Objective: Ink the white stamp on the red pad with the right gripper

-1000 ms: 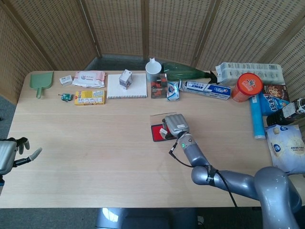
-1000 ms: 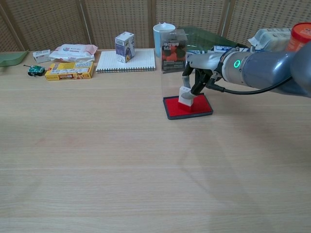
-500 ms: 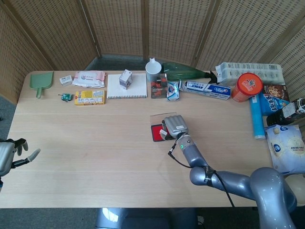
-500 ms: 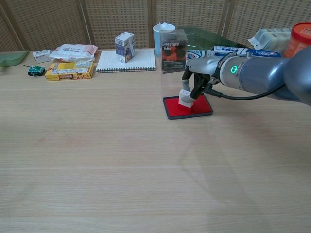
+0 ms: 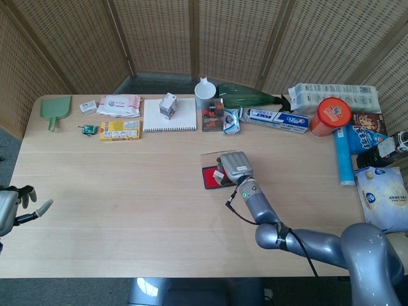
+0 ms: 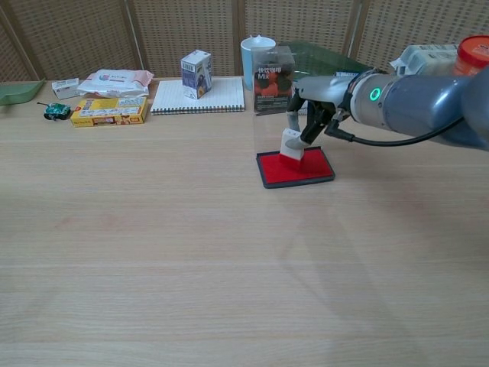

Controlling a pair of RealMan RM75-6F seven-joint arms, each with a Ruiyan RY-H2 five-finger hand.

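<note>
One stamp, raised over its pad

One white stamp (image 6: 292,144), pinched in the fingers of the right robot hand (image 6: 312,115), hanging just above the red pad (image 6: 296,168), apparently clear of it. Pad: directly beneath the robot hand, flat on the table (image 6: 229,252). Step judged: inking. Next move calls for a level press downward onto the red surface. Left robot hand (image 5: 9,210): far off, empty, fingers apart.

Right hand (image 5: 233,167) at frame center covers most of the red pad (image 5: 208,178); left hand (image 5: 19,203) sits at lower-left edge, fingers spread.
</note>
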